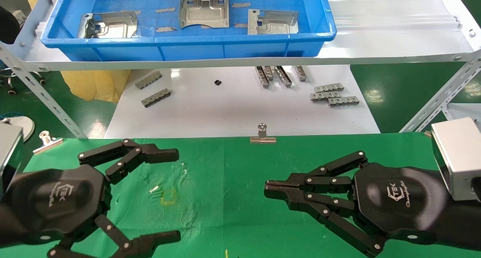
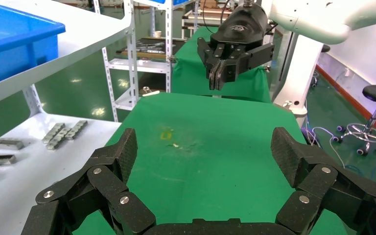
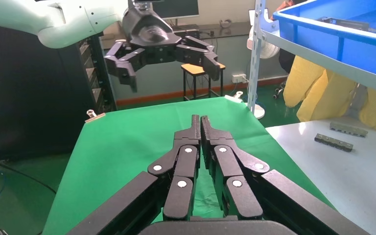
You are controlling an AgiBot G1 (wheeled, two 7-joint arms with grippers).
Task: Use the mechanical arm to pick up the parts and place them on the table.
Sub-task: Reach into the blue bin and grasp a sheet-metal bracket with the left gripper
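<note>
Three flat silver-grey stamped metal plates (image 1: pixel 204 8) lie in the blue plastic tray (image 1: pixel 240 47), at 12 o'clock from both grippers, above the green cloth table (image 1: pixel 233 198). Left black gripper (image 1: pixel 177 192), wide open and empty, seems slightly nearer; right black gripper (image 1: pixel 267 186) is closed, empty.

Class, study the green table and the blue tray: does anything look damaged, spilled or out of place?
Yes. The green table has a scuffed patch with yellowish and white marks between the two grippers. The three parts lie in the blue tray, nothing spilled.

"TEK" logo on both black end effector palms: left end effector (image 1: pixel 176 193), right end effector (image 1: pixel 267 188).
</note>
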